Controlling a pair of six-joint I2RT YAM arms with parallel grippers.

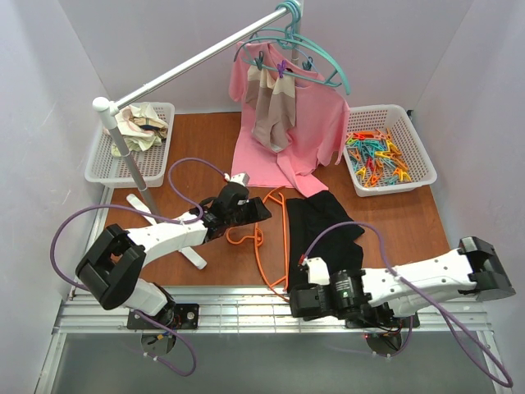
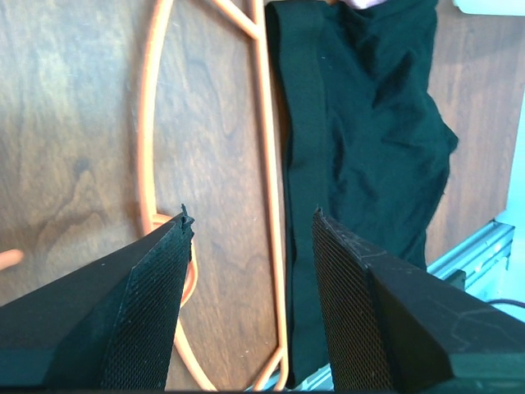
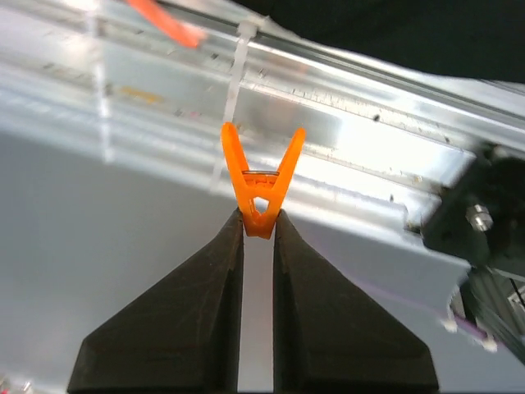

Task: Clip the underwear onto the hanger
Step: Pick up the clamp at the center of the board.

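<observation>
The black underwear (image 1: 320,226) lies flat on the wooden table, with the orange hanger (image 1: 260,254) along its left edge. My left gripper (image 1: 261,209) hovers open above them. In the left wrist view the hanger's bar (image 2: 271,164) and the underwear (image 2: 369,123) show between and beyond its fingertips (image 2: 250,222), which hold nothing. My right gripper (image 1: 297,305) sits low at the table's near edge, over the metal rail. In the right wrist view it (image 3: 259,217) is shut on the tail of an orange clothespin (image 3: 261,176), whose far end is spread in a V.
A white basket (image 1: 392,190) of coloured clothespins stands at the right. Another white basket (image 1: 102,176) with cloth stands at the left. The rack pole (image 1: 131,160) carries teal hangers (image 1: 324,57), a pink shirt (image 1: 316,123) and striped cloth. An aluminium rail (image 1: 246,308) borders the near edge.
</observation>
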